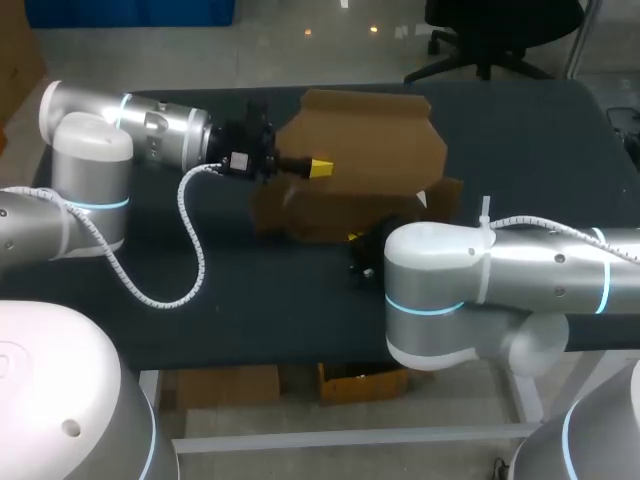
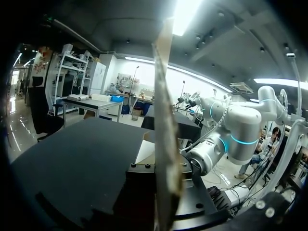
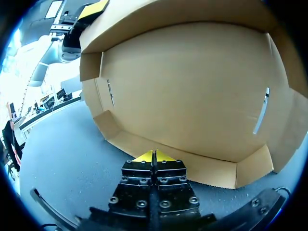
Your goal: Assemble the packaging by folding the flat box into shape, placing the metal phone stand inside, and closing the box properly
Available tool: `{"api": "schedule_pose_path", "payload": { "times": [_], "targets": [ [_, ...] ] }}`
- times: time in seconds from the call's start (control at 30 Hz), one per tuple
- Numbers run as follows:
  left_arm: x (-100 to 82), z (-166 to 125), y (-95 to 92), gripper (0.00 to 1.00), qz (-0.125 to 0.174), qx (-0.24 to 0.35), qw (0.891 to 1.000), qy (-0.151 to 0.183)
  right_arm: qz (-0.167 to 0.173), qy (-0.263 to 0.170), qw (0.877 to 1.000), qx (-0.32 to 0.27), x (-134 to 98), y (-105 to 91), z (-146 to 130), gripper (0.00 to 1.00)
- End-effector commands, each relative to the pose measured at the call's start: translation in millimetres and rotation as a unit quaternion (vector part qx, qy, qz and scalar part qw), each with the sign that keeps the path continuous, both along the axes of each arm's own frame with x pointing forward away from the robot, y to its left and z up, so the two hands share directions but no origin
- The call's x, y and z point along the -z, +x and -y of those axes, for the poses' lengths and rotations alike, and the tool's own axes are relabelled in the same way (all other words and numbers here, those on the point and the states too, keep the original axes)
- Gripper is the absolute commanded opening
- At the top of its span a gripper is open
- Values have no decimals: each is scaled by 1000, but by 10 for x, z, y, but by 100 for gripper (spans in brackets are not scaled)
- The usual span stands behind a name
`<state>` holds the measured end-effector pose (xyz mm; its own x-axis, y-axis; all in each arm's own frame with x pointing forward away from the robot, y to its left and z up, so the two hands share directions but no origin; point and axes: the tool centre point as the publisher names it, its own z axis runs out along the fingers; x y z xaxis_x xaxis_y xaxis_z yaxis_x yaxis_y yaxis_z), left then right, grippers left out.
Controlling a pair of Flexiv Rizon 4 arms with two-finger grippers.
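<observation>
Item: box [image 1: 365,150], brown card, at the middle of the counter [image 1: 250,290], part-folded, flaps open. Our left gripper [image 1: 318,168] is clamped on its upper panel. Our right gripper [image 3: 154,156], tips together and empty, sits just before the open face. Phone stand: we cannot see it. Outstanding, we judge: folding, loading, closing.

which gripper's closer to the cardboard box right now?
Left. The left gripper clamps the upper flap of the cardboard box; the right gripper sits shut by its lower flap, holding nothing.
</observation>
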<state>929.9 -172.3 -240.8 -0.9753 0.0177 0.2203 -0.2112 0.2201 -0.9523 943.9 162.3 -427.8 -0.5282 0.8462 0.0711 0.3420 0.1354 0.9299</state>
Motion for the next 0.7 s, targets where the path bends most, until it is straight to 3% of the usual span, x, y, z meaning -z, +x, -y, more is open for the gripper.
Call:
{"api": "schedule_pose_path", "payload": {
  "times": [0.03,0.4,0.7],
  "targets": [
    [23,-5,7,0,-1,2,1000,0,2,-1,1000,4,48,-6,-24,0],
    [23,-5,7,0,-1,2,1000,0,4,1,1000,5,33,-16,-18,0],
    [23,-5,7,0,-1,2,1000,0,19,16,1000,13,-186,-237,166,0]
  ]
}}
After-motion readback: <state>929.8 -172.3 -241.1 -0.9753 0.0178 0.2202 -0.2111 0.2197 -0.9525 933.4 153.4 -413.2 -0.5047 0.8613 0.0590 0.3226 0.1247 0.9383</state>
